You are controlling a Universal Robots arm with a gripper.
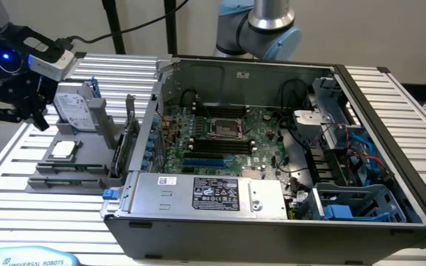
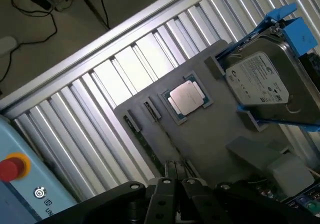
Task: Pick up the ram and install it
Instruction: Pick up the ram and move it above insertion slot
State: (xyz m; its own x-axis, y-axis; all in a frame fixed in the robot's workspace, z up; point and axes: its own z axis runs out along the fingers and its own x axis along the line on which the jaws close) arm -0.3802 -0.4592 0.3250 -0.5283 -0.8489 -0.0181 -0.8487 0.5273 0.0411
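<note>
Ribbed metal table [image 2: 115, 69] carries a grey tray [image 2: 210, 134]; my fingers [image 2: 175, 173] are closed together above its edge, processor [image 2: 186, 98] just beyond them, hard drive [image 2: 260, 84] farther off.

The black tool [image 2: 175, 170], its fingers drawn together, hangs over one edge of a flat grey plastic parts tray [image 2: 210, 134] that lies on the ribbed aluminium counter [image 2: 115, 79]. A small square silver processor chip [image 2: 186, 97] sits in a recess near the tray's middle. Near it but apart, a silver box-shaped hard drive with blue rails [image 2: 260, 86] is propped tilted at the tray's end.
</note>
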